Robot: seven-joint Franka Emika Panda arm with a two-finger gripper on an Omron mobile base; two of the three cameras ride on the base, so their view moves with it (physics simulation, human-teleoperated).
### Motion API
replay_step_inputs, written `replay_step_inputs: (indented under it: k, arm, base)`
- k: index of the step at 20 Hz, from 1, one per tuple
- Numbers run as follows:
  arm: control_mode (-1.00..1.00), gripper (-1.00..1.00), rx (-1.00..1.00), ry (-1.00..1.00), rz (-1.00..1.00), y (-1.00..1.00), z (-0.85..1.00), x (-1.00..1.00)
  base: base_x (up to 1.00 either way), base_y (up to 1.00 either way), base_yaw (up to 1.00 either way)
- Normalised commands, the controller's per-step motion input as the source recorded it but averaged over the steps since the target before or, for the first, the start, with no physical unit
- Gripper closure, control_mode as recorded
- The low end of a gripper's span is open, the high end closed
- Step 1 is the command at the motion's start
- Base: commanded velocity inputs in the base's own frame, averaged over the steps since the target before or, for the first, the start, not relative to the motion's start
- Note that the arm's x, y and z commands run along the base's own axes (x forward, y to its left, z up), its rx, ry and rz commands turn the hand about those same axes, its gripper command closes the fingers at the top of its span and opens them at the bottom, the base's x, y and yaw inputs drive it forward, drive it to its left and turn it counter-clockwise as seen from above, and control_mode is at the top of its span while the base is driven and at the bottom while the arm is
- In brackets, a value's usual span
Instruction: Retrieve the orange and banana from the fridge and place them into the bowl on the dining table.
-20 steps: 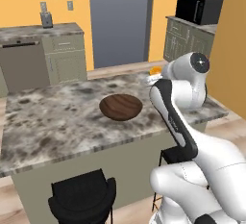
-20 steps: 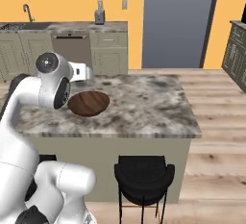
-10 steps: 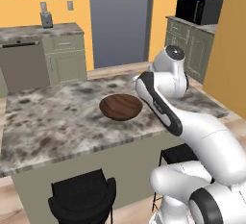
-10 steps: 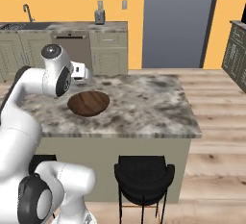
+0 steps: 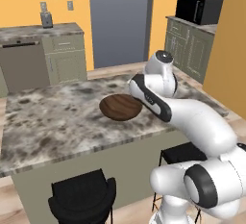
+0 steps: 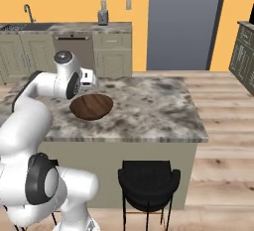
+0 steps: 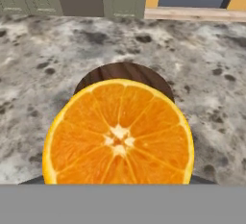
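Observation:
The orange (image 7: pixel 118 134) sits close before the hand camera, its cut face toward me and my fingers hidden behind it. It hangs just above the near rim of the dark-brown wooden bowl (image 7: pixel 125 70). The bowl (image 5: pixel 117 106) (image 6: pixel 92 107) rests on the marbled dining table (image 5: pixel 57 117) (image 6: pixel 154 106). My gripper (image 6: pixel 89 79) is at the bowl's far-left edge in the right base view, shut on the orange. In the left base view my forearm covers the bowl's right rim. The banana and the fridge are out of view.
A black stool (image 5: pixel 84 196) (image 6: pixel 149 180) stands at the table's near side. Wall counters with a dishwasher (image 5: pixel 21 67) run along the back, with a microwave (image 5: pixel 197 7) on the right counter. Bare marbled top surrounds the bowl.
My arm has swung in from the table's side toward the bowl, bringing the hand and the orange to the bowl's rim. The bowl has not moved.

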Motion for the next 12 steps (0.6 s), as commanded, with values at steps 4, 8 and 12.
replay_step_inputs:
  k: [4, 8, 12]
  arm:
    - [-1.0, 1.0, 0.0, 0.05, 0.0, 0.0, -0.58, 0.44]
    - [-1.0, 1.0, 0.0, 0.05, 0.0, 0.03, -0.52, 0.37]
    - [-1.0, 1.0, 0.0, 0.05, 0.0, 0.11, -0.45, 0.25]
  base:
    - [0.0, 0.0, 0.0]
    - [0.0, 0.0, 0.0]
    - [0.0, 0.0, 0.0]
